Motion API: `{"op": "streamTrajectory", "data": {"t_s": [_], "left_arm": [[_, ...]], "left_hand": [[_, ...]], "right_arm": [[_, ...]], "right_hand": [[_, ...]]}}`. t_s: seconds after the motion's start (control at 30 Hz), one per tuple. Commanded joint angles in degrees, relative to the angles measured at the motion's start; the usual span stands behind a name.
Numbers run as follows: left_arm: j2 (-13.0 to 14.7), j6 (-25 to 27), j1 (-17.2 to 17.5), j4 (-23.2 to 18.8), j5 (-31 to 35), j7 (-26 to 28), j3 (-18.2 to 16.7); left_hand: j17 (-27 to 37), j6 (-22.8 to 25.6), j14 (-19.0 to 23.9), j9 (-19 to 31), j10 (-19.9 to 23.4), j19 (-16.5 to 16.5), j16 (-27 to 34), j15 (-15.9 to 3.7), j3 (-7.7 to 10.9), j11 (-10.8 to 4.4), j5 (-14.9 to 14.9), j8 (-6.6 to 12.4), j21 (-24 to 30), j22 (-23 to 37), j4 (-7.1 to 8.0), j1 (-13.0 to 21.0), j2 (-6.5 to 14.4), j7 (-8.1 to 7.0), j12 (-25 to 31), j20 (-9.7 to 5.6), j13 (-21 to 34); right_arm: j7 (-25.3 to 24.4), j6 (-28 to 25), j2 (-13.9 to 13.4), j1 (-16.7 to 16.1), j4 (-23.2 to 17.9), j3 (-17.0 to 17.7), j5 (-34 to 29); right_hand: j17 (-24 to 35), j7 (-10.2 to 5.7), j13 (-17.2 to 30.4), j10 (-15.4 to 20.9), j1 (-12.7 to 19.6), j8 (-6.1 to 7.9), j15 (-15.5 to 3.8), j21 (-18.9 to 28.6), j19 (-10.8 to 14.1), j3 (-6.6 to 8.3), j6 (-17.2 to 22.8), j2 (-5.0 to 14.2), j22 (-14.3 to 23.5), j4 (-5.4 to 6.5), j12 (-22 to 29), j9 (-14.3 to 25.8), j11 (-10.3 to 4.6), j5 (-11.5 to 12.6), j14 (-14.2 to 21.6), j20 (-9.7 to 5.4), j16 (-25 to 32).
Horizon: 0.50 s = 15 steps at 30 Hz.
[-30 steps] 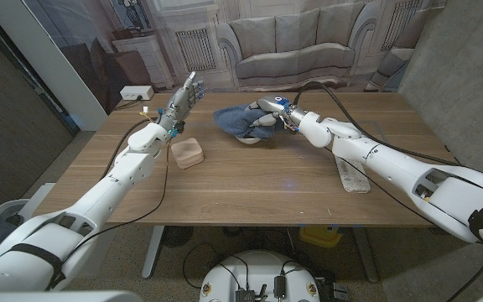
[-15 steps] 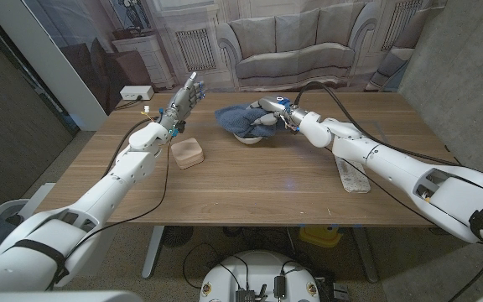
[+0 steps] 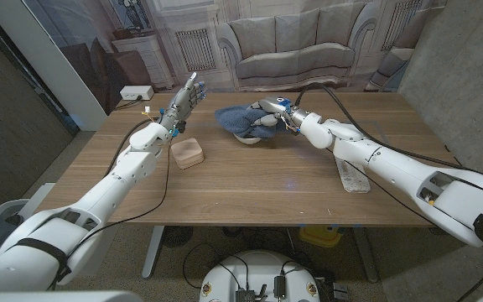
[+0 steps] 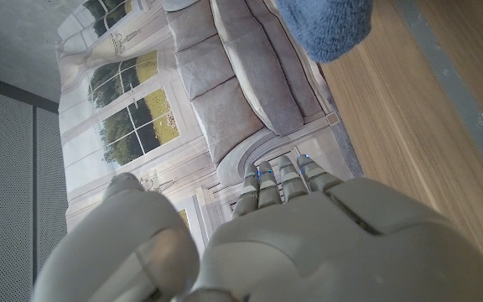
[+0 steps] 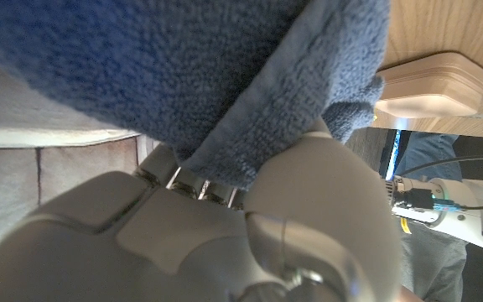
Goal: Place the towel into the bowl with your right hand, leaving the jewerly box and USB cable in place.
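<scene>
A blue towel (image 3: pixel 236 119) is draped over a white bowl (image 3: pixel 251 140) at the table's far middle, hiding most of the bowl. My right hand (image 3: pixel 269 110) grips the towel from its right side, just above the bowl. Seen from the right wrist, the towel (image 5: pixel 183 75) hangs over my right hand (image 5: pixel 225 226) and covers its fingers. A tan jewelry box (image 3: pixel 188 153) sits left of the bowl, also seen as the jewelry box (image 5: pixel 430 84). The pale USB cable bundle (image 3: pixel 353 175) lies at the right. My left hand (image 3: pixel 183 100) is raised beyond the box, fingers straight, holding nothing.
A white power strip (image 3: pixel 136 92) sits at the table's far left corner. A black cable runs from my right arm across the table's (image 3: pixel 258 189) right side. A towel corner (image 4: pixel 325 25) lies ahead of my left hand (image 4: pixel 292 243). A printed sofa backdrop stands behind the table.
</scene>
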Motion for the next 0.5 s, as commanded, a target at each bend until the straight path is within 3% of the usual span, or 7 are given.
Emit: {"op": "streamTrajectory", "data": {"t_s": [0.03, 0.5], "left_arm": [[-0.46, -0.43, -0.40, 1.49, -0.30, -0.75, -0.02], [-0.58, -0.18, -1.27, 2.20, 0.04, -1.44, 0.40]], "left_hand": [[0.12, 0.52, 0.33, 0.17, 0.29, -0.16, 0.43, 0.34, -0.37, 0.34, -0.16, 0.00, 0.44, 0.30, -0.16, 0.43, 0.20, 0.05, 0.15, 0.28, 0.02], [0.12, 0.57, 0.31, 0.17, 0.31, -0.21, 0.43, 0.37, -0.43, 0.13, -0.18, 0.01, 0.43, 0.30, -0.19, 0.53, 0.28, 0.11, 0.15, 0.31, 0.02]], "right_arm": [[0.43, -0.68, -0.58, -0.68, -1.56, 0.41, -0.64], [0.53, -1.25, -0.98, -1.14, -2.53, 0.39, -1.87]], "right_hand": [[0.20, 0.03, 0.06, -0.42, -1.03, -0.10, -7.29, -0.24, -0.59, -0.53, -0.40, -0.32, 0.01, 0.19, -0.09, 0.10, 0.22, 0.25, -0.56, -7.71, 0.17], [0.26, 0.35, 0.09, -3.71, -3.16, -0.22, -7.10, -1.62, -3.10, -1.57, -2.80, -1.20, -0.30, 0.66, -0.55, 0.06, 0.54, 0.69, -4.17, -7.20, -0.11]]}}
